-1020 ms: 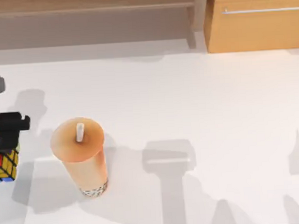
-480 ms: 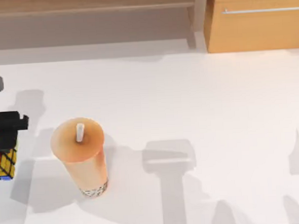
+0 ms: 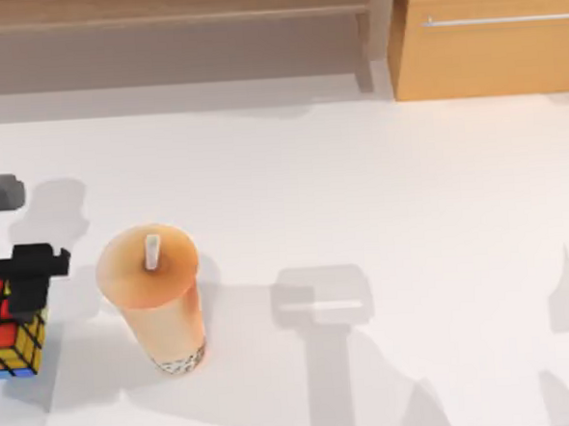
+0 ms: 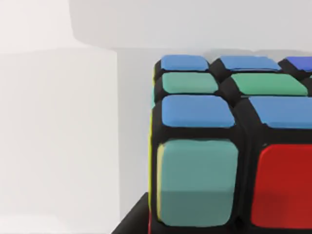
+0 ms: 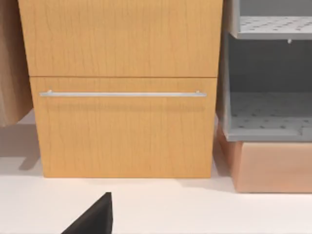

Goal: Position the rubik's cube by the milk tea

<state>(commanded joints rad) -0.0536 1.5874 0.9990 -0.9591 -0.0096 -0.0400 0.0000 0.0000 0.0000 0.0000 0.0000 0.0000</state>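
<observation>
At the left edge of the top view, the left claw (image 3: 17,287) is sitting over the rubik's cube (image 3: 10,341), its black fingers closed against the cube's sides and gripping it. The cube is showing red, green and yellow stickers, partly cut off by the frame edge. Just to its right, with a narrow gap of white desk (image 3: 381,217) between them, the milk tea (image 3: 154,293) is standing upright, orange lid and short white straw on top, dark pearls at its base. The left wrist view is looking closely at the cube's blue, green and red stickers (image 4: 229,146). The right wrist view is facing a wooden drawer front (image 5: 122,126) with a metal handle; a dark finger tip (image 5: 95,217) of the right claw is showing low in the frame, and I cannot tell how far open it is.
</observation>
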